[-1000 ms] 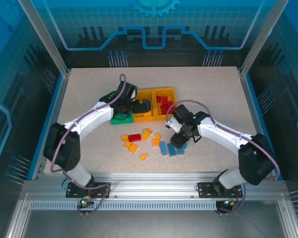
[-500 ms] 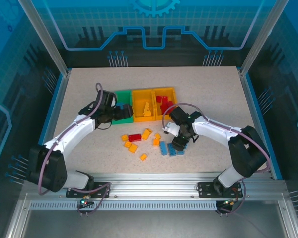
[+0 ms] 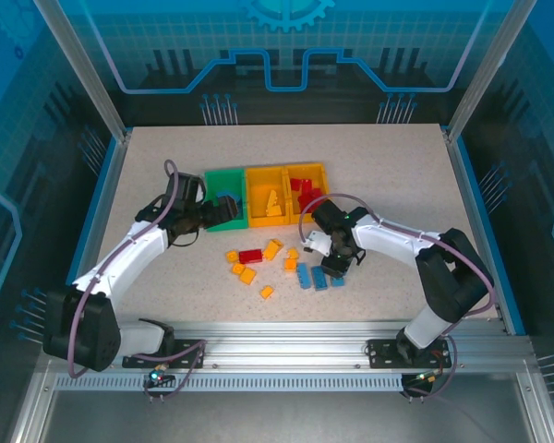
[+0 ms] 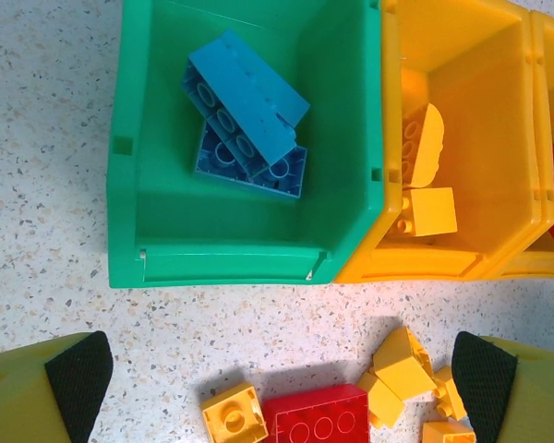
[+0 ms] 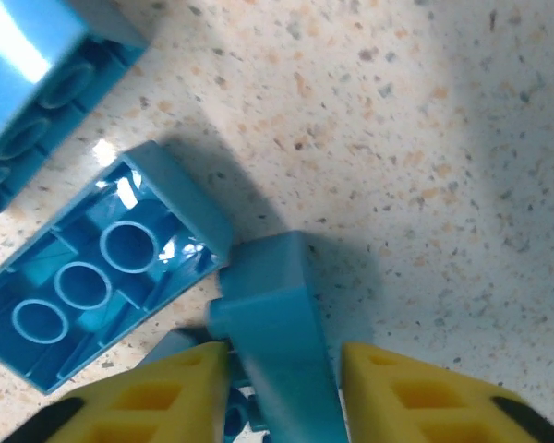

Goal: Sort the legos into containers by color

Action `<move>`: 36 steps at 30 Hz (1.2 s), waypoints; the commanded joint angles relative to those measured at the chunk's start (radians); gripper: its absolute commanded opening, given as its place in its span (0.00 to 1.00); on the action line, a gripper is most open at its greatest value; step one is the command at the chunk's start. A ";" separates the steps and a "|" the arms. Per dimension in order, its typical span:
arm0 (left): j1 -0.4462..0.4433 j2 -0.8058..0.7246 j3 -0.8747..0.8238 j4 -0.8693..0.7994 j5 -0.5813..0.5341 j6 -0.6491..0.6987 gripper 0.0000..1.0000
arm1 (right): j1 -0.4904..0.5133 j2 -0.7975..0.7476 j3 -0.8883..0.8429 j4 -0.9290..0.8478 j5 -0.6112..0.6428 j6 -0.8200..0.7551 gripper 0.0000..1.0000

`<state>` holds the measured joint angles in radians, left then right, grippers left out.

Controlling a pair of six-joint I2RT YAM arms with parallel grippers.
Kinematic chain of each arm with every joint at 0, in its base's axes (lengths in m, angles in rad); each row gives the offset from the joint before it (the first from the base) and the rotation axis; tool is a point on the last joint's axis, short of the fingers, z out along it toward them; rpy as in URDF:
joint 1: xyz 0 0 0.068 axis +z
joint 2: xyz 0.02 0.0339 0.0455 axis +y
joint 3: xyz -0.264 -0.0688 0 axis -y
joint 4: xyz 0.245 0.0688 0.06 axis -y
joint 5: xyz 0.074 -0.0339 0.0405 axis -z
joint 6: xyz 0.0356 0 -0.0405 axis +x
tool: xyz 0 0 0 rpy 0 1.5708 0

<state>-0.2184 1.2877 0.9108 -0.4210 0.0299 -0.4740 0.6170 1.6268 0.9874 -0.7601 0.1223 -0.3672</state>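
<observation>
One blue lego between right jaws

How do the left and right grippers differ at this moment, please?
The left gripper is wide open and empty; the right gripper has a blue brick wedged between its fingers. The left looks down on the green bin from higher up; the right is low, close to the table. Both have yellow fingers.

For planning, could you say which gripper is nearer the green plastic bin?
Left. The left gripper hovers beside the green bin; the right gripper clasps a blue brick farther off.
</observation>
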 commanded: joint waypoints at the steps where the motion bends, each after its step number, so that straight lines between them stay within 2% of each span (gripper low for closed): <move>1: 0.011 -0.023 -0.023 -0.019 0.018 -0.017 0.99 | 0.008 0.008 0.000 -0.016 0.039 0.002 0.26; 5: 0.012 -0.025 -0.034 -0.016 0.018 -0.020 0.99 | 0.005 -0.021 0.015 -0.010 0.042 0.015 0.24; 11: 0.016 -0.039 -0.049 -0.018 0.002 -0.021 0.99 | -0.020 -0.105 0.078 0.029 -0.025 0.087 0.24; 17: 0.039 -0.065 -0.091 -0.004 -0.044 -0.057 0.99 | -0.020 -0.098 0.257 0.131 -0.218 0.315 0.23; 20: 0.055 -0.088 -0.129 0.010 -0.065 -0.082 0.99 | -0.017 -0.017 0.367 0.208 -0.339 0.479 0.24; 26: 0.096 -0.148 -0.212 0.038 -0.091 -0.125 0.99 | -0.004 0.270 0.687 0.218 -0.466 0.761 0.21; 32: 0.113 -0.159 -0.241 0.030 -0.079 -0.117 0.99 | 0.040 0.528 1.027 0.115 -0.475 0.831 0.21; 36: 0.113 -0.151 -0.244 0.021 -0.074 -0.111 0.99 | 0.040 0.647 1.166 0.089 -0.490 0.901 0.21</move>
<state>-0.1165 1.1435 0.6827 -0.4053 -0.0406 -0.5781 0.6476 2.2272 2.0678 -0.6163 -0.3260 0.4469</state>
